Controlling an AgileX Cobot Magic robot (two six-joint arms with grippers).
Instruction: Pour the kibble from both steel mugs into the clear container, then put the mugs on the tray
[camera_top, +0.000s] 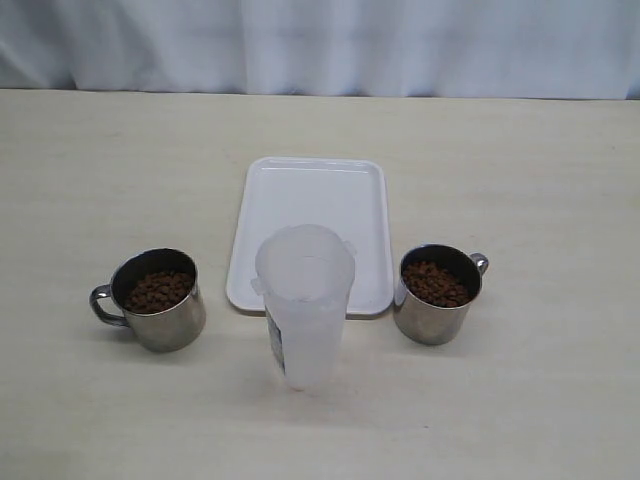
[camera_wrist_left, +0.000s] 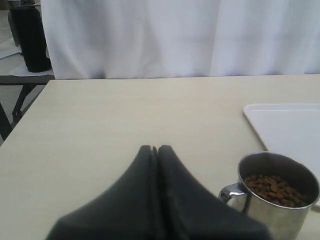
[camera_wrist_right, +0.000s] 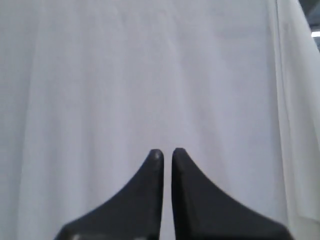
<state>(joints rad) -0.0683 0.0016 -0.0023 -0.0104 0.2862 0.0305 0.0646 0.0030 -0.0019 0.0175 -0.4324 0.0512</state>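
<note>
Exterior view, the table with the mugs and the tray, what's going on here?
Nothing is being handled yet. The left mug and the right mug each hold kibble and stand on the table, either side of the clear container, which shows no kibble inside. The tray lies behind it with no mug on it. The left gripper is shut on nothing, near the left mug; the right gripper is shut too, facing only the curtain.

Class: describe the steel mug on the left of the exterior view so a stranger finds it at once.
On the pale table, find the white tray with the clear container before it. The steel mug stands left of the container, holding kibble; unlike its twin, its handle points left.
</note>
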